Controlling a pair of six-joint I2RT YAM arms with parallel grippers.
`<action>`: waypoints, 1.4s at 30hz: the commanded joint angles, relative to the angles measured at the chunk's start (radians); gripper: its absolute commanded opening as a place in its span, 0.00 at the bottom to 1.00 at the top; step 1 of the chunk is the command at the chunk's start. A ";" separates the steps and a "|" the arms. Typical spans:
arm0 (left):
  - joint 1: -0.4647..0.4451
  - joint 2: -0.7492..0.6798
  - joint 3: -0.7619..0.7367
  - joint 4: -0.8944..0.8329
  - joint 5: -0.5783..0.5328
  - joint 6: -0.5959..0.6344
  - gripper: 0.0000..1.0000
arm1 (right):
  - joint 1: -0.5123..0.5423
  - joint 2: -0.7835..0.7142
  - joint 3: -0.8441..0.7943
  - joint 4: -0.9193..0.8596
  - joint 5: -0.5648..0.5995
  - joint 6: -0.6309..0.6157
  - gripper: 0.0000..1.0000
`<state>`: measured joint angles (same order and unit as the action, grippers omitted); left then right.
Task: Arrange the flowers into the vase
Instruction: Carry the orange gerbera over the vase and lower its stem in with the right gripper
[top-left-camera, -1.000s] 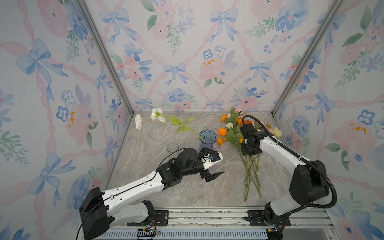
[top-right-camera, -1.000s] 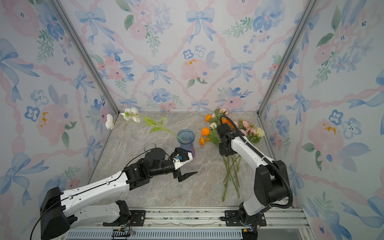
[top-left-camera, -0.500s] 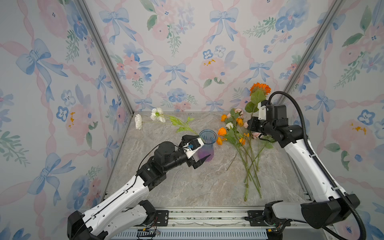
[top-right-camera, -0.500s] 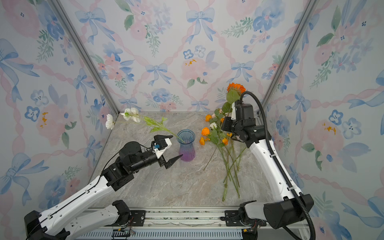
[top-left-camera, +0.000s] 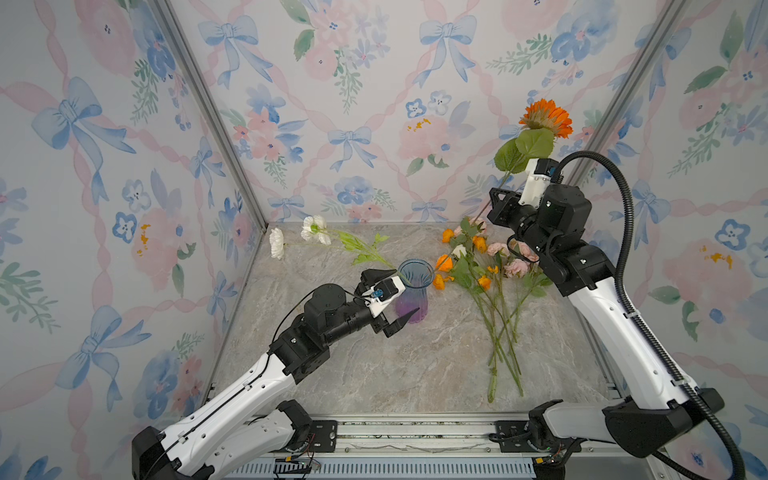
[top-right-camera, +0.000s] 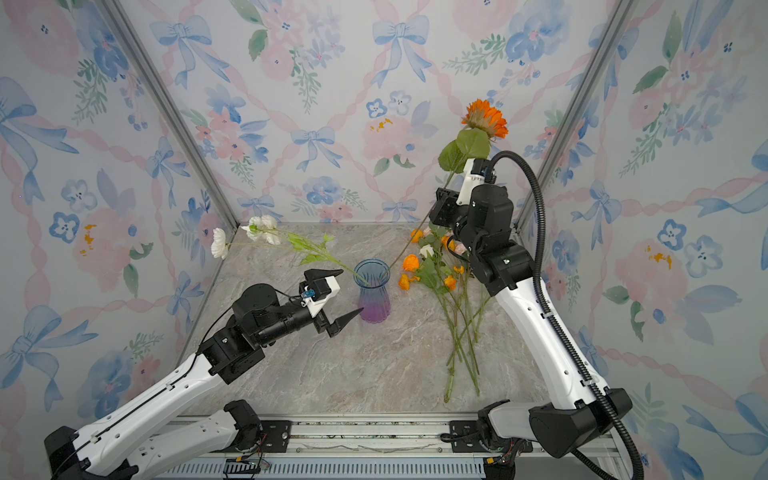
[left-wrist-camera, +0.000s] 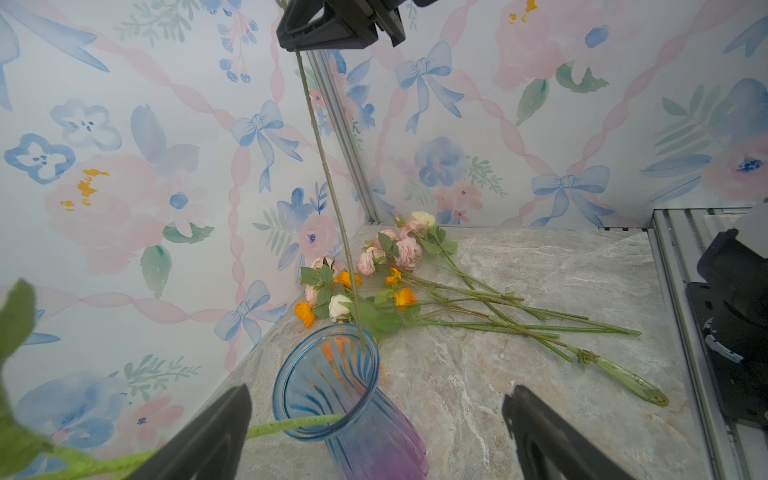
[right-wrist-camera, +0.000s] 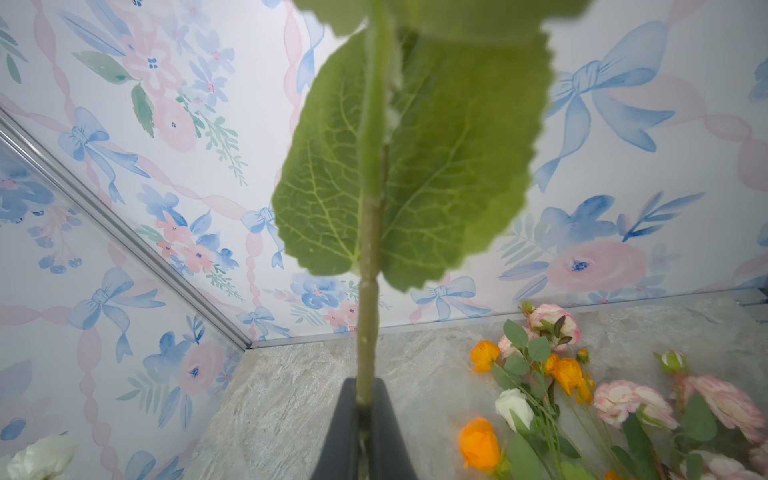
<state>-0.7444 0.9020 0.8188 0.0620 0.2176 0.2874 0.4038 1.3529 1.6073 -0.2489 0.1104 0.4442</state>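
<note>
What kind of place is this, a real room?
Most likely a staged robot test booth: wallpaper panels meet at bare aluminium posts, and the left arm and right arm are mounted on a metal rail.

Upright vase (top-left-camera: 415, 300) with white spray (top-left-camera: 316, 227); orange flower (top-left-camera: 544, 119) aloft; other flowers (top-left-camera: 515, 268) flat beside.

In the right wrist view the stem (right-wrist-camera: 369, 324) ran out of frame past a blurred leaf (right-wrist-camera: 457, 166). The left wrist view cut off the vase (left-wrist-camera: 374, 440) above its base.

White arms (top-left-camera: 615, 332) w/ blk joints (top-left-camera: 557, 216), blk cables (top-left-camera: 625, 232).
</note>
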 joint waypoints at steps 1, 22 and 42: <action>0.010 -0.017 -0.010 0.008 0.012 0.006 0.98 | 0.038 0.041 0.029 0.117 0.063 -0.042 0.00; 0.019 0.007 -0.010 0.006 0.027 0.001 0.98 | 0.179 0.266 0.018 0.128 -0.137 -0.227 0.00; 0.019 0.030 -0.007 0.007 0.048 -0.008 0.98 | 0.284 0.296 -0.208 0.266 -0.206 -0.243 0.05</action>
<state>-0.7322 0.9268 0.8173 0.0620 0.2512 0.2852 0.6746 1.6386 1.4143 -0.0181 -0.0757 0.1967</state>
